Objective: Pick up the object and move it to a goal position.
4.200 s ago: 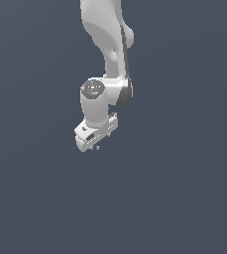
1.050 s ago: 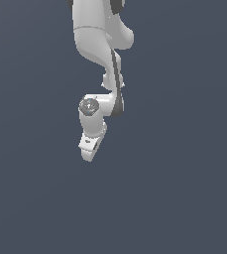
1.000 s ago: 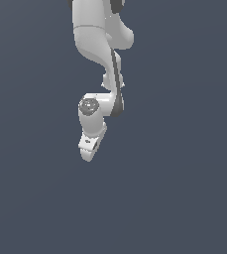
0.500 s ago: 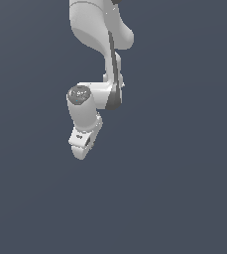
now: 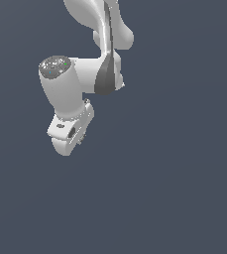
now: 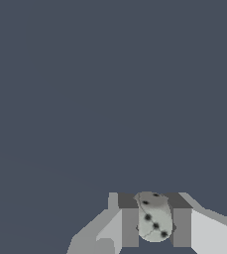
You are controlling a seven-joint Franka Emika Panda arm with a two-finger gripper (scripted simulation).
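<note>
Swinging toward the exterior view's left since a moment ago, my gripper (image 6: pixel 155 223) stays clamped on the pale speckled object (image 6: pixel 154 218), carrying it goalward, I judge.

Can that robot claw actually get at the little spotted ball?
Yes, it seems it already has it: in the wrist view the object sits between the gripper's two fingers, which appear closed on it, with nothing in the way.
</note>
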